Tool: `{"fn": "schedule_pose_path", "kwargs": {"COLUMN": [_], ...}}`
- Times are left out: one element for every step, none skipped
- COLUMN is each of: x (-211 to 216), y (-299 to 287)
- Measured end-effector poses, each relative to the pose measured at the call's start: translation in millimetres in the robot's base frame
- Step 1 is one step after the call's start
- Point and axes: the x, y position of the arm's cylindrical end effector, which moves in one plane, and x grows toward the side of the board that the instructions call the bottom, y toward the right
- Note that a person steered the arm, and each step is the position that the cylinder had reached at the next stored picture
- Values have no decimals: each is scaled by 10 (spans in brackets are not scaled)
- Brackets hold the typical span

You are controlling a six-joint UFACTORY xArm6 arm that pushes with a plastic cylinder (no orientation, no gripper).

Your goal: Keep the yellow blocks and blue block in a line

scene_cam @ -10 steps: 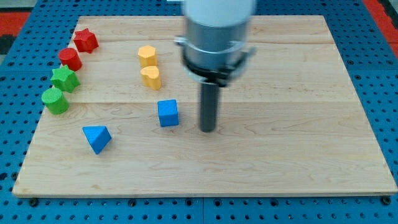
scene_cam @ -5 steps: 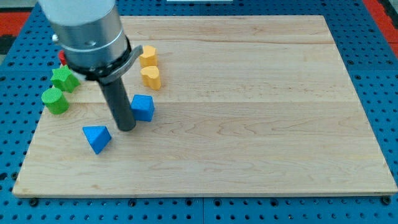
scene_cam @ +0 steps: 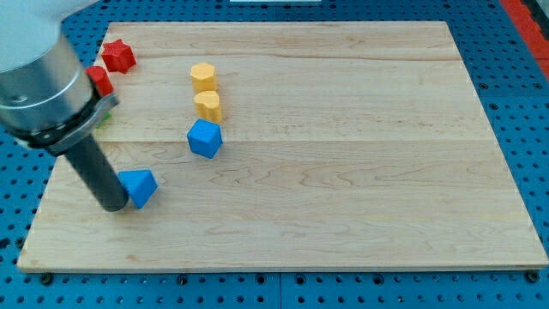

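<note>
Tip (scene_cam: 114,204): you see my tip low at the view's left, down on the desk, pressed against the left side of the blue wedge
Jaws: you have none to judge here; the arm ends in a plain dark rod, holding nothing
Blue wedge (scene_cam: 138,187): nearest block, just right of the rod, well below and left of the blue cube
Desk (scene_cam: 343,172): pale wooden board on a blue pegboard; everything sits in its left half
Blue cube (scene_cam: 204,138): you find it just under the yellow pair, turned corner-on, close to the lower yellow block but whether they touch cannot be told
Lower yellow (scene_cam: 208,106): rounded, heart-like shape, directly above the blue cube
Upper yellow (scene_cam: 202,76): hexagon-like, just above the lower yellow, the two nearly touching
Line: you see the two yellows and the blue cube running top to bottom in a near-straight column, the cube set a touch left
Green block (scene_cam: 106,112): only a sliver shows beside the arm's grey body; shape cannot be told
Red cylinder (scene_cam: 99,80): partly hidden by the arm, at the far left
Red star (scene_cam: 118,56): farthest, near the board's top-left corner
</note>
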Motion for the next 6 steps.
{"fn": "schedule_pose_path", "kwargs": {"x": [-37, 63, 104, 462, -184, -433], "y": [654, 854, 916, -38, -440, 53]}}
